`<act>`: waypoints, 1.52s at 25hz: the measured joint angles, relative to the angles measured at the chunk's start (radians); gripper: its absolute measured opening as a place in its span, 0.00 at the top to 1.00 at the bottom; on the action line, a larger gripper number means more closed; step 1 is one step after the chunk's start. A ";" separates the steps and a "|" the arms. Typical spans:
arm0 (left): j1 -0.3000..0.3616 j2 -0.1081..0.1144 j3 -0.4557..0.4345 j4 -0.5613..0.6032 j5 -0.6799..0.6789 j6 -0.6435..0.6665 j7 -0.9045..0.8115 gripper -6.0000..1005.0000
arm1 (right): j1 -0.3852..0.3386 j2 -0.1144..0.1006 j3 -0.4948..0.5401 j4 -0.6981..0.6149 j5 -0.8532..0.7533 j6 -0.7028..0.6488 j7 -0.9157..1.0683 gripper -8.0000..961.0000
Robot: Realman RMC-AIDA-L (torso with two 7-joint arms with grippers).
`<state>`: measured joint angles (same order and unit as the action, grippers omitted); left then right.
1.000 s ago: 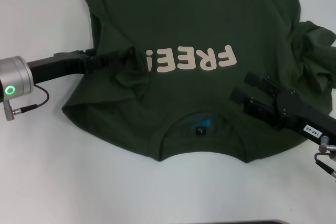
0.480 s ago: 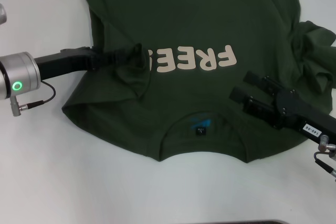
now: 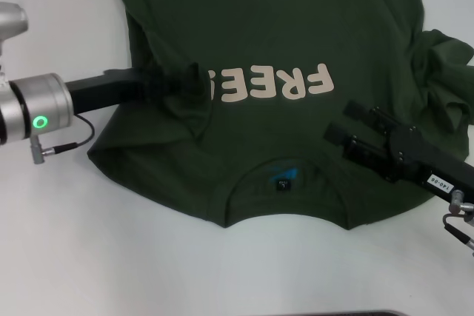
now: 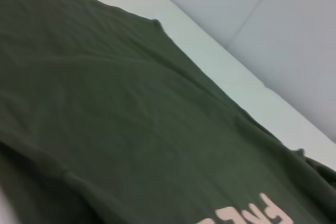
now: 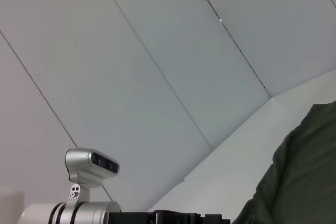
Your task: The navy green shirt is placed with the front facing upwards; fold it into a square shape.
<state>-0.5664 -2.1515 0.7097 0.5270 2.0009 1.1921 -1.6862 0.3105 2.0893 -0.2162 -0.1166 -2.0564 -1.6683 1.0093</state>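
Item: the navy green shirt (image 3: 266, 109). It lay front up across the white table (image 3: 111, 257), collar toward you, cream "FREE!" lettering (image 3: 270, 83) across the chest, black neck label (image 3: 283, 184) at the neckline. Its left sleeve was drawn inward and bunched beside the exclamation mark; the right sleeve (image 3: 444, 72) lay crumpled out at the side.

Item: left gripper (image 3: 194, 83). It was open at a fold of that left sleeve cloth at the edge of the lettering.

Item: right gripper (image 3: 341, 125). It hovered over the shirt's right shoulder with its fingers parted and nothing between them.

Handling note, as a judgement: you were best served taking a firm pinch and carrying the sleeve low and flat toward the shirt's middle, so the fold line ran straight from shoulder to hem; you should have released only once the cloth lay smooth.

Change from half a second before: your left arm had advanced farther in from the table's left edge, and the bunched fold had crept slightly toward the lettering. The right gripper had barely moved.
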 joint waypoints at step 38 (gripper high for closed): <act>0.027 0.004 0.016 0.026 -0.008 -0.069 0.051 0.19 | 0.004 0.000 0.000 0.002 0.000 0.004 0.000 0.05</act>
<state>-0.5399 -2.1471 0.7256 0.5527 1.9927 1.1230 -1.6348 0.3144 2.0892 -0.2161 -0.1150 -2.0563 -1.6648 1.0093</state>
